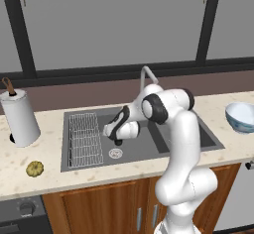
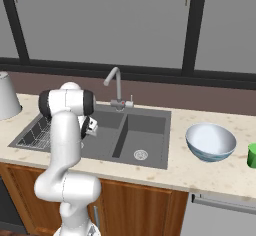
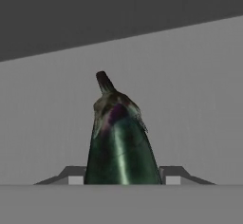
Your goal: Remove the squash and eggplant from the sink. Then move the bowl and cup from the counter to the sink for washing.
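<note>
Eggplant (image 3: 121, 144) sits between the gripper's (image 3: 122, 176) two tips in the hand view, stem pointing to 12 o'clock, jaws about half open and closed on its body, so it reads as gripped, probably for lifting out of the sink (image 1: 163, 146).

Left to right in the left base view: paper towel roll (image 1: 19, 116) stands at 9 o'clock on the counter (image 1: 54, 176). Squash (image 1: 34, 168) lies on the counter at 8 o'clock, just outside the sink's left edge, so that half of the removal looks done. Wire rack (image 1: 84, 138) fills the left part of the basin, nothing visible on it. Round drain (image 1: 115, 153) shows just below the hand (image 1: 120, 129), which hangs low over the left basin with the arm bent over it; the eggplant itself is too hidden there to make out. Faucet (image 1: 147, 75) rises behind the arm at 12 o'clock. Right basin looks empty in the right base view.

Bowl (image 1: 241, 117) rests on the counter at 3 o'clock, right of the sink, nothing in it. Cup (image 2: 252, 155) is at the far right edge of the right base view, beside the bowl. Both are not yet moved, likely waiting until the eggplant is out.
</note>
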Motion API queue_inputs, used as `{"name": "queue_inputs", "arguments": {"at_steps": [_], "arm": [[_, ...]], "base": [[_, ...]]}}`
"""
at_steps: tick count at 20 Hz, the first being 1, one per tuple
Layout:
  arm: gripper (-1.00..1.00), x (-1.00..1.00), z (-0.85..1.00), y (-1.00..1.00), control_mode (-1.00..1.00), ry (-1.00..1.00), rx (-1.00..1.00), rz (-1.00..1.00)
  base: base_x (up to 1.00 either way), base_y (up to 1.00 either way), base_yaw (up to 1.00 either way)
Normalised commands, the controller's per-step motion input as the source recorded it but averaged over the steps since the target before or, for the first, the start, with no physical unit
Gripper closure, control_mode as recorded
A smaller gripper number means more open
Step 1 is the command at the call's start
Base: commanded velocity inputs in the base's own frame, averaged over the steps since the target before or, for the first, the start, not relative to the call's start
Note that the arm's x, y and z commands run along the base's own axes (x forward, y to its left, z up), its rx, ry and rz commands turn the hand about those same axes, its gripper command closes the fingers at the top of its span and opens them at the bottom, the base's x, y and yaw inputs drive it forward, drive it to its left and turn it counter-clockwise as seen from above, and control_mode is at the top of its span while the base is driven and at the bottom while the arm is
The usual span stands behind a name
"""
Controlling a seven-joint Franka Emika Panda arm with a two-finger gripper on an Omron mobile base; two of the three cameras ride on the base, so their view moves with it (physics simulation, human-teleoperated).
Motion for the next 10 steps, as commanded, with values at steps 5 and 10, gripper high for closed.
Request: {"name": "queue_inputs", "arguments": {"at_steps": [5, 10], "arm": [[1.0, -0.13, 0.28, -0.11, -1.0, -0.01, 0.0, 0.0], [1.0, -0.13, 0.28, -0.14, -1.0, -0.02, 0.0, 0.0]], "base": [[0.0, 0.0, 0.0], [0.0, 0.0, 0.0]]}}
